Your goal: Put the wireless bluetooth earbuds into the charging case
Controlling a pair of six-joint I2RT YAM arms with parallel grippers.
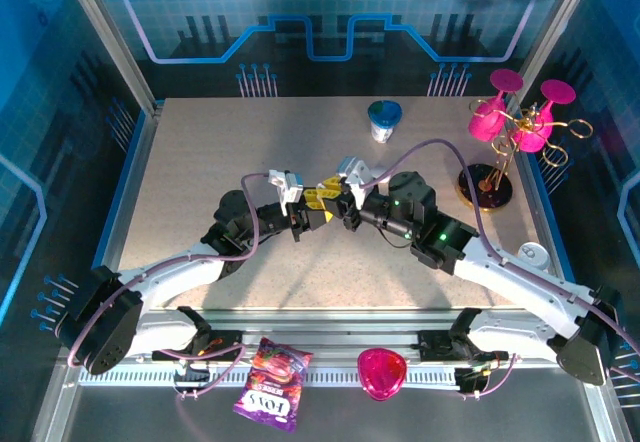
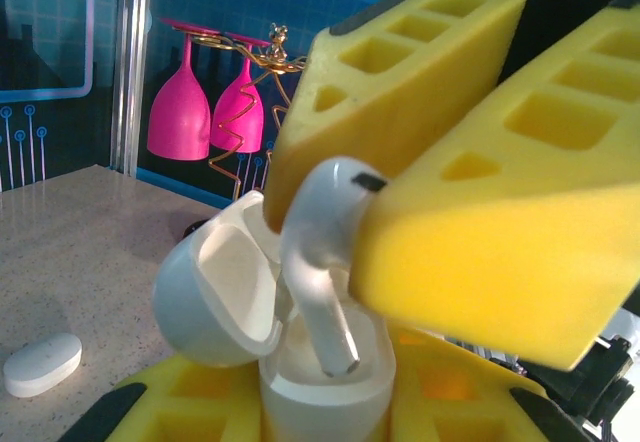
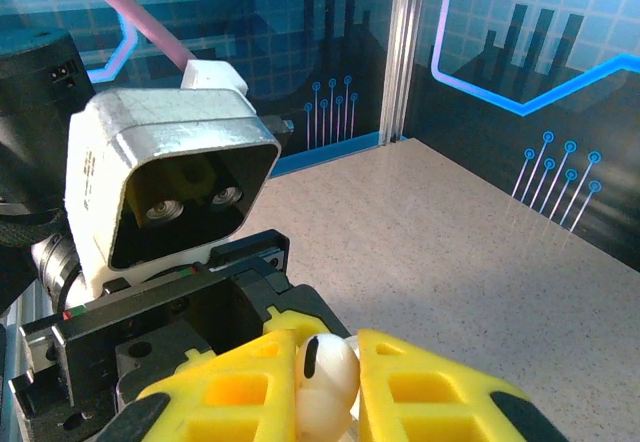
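A glossy white earbud (image 2: 330,232) hangs stem-down and slightly tilted, its tip dipping into the open white charging case (image 2: 322,402) beneath it. The case stands upright, its rounded lid (image 2: 215,297) swung open to one side.

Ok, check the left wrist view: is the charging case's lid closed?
No, the lid of the charging case stands open beside the held earbud.

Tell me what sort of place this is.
Probably a staged robot demonstration or data-collection booth: a speckled beige tabletop walled by blue circuit-print panels, with props such as pink plastic wine glasses hanging on a gold wire rack.
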